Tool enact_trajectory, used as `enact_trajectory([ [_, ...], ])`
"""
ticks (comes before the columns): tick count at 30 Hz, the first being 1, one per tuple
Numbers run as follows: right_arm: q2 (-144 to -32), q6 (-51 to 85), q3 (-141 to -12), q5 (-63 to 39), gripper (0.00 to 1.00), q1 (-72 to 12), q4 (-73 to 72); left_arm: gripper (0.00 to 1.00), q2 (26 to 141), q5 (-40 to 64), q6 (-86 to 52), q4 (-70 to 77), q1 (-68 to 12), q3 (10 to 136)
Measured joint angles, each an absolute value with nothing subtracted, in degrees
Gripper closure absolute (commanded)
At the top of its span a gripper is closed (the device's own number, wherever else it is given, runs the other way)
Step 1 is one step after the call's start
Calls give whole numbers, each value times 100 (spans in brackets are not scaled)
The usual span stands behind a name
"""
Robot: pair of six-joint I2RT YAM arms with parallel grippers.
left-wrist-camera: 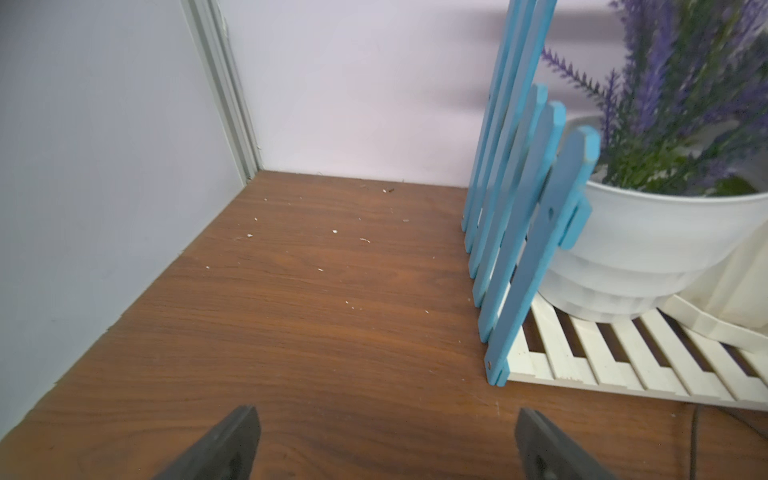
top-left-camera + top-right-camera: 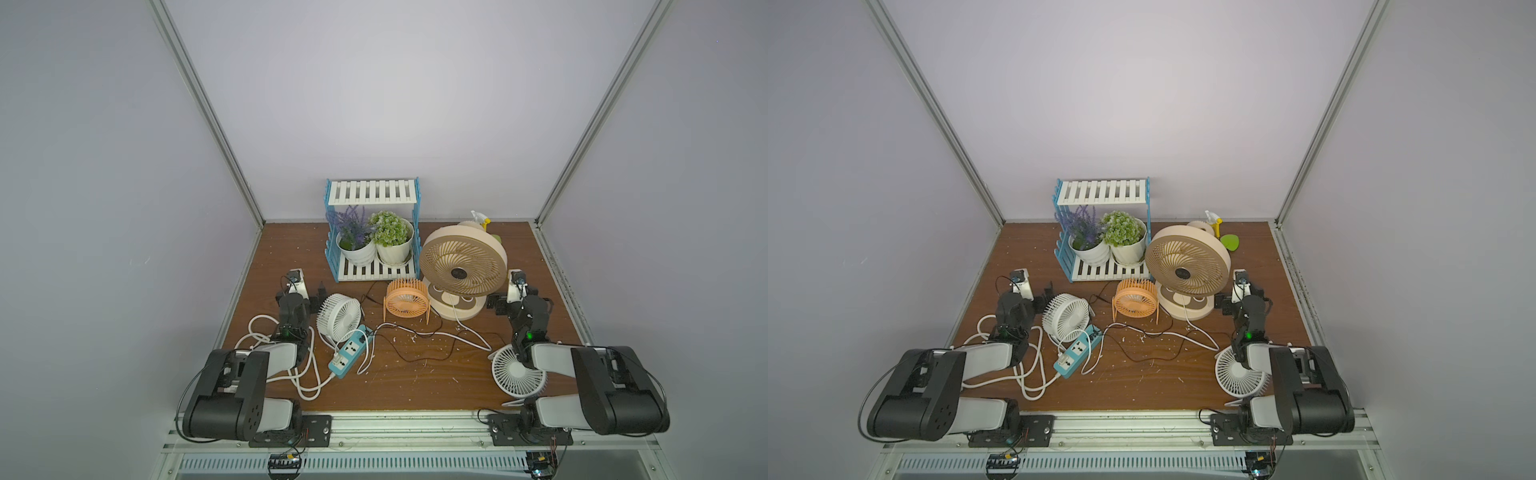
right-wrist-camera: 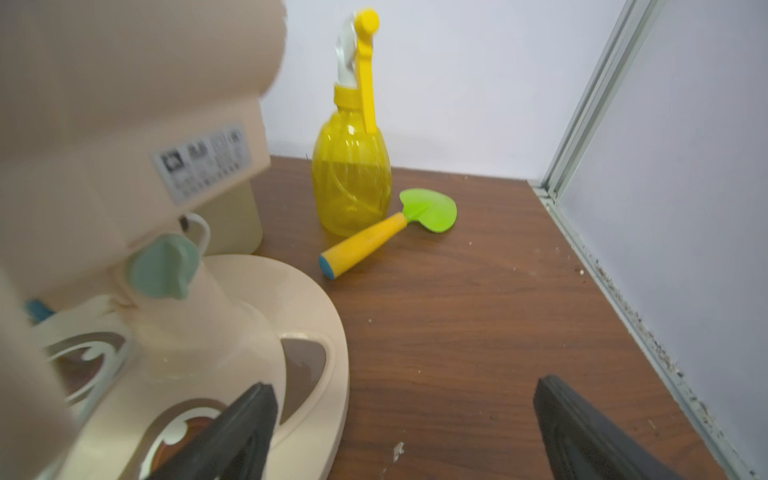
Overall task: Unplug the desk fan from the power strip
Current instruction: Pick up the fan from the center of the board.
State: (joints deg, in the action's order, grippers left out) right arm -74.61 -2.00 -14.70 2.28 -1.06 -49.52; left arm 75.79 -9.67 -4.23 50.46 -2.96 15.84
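While the power strip (image 2: 348, 352) lies on the bench (image 2: 415, 386), left of middle and nearer the front edge, with a small white fan (image 2: 338, 318) just beside its far end, the left pincer (image 1: 386, 419) gapes wide and empty beside the blue rack (image 1: 544, 249); the right pincer (image 3: 405, 384) gapes likewise by the beige fan's base (image 3: 291, 299); a yellow spray bottle (image 3: 351, 183) stands near the far edge.

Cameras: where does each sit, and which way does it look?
Both top views: high at the front, looking down at table and power strip; both arms show.
Left wrist: on the left arm, facing the blue rack and lavender pot; open left gripper shows.
Right wrist: on the right arm, facing the beige fan and spray bottle; open right gripper shows.
Shared: top views also show rack and fan.
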Motion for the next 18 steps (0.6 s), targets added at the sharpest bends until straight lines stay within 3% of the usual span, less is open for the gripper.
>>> enact_trajectory([
  [12, -4125, 1105, -1269, 1072, 0, -128, -3159, 1, 6364, -1575, -666, 4613, -296, 1413],
  [18, -2178, 2128, -1223, 1767, 0, -126, -1160, 1, 5778, -2482, -1033, 3059, -200, 1872],
])
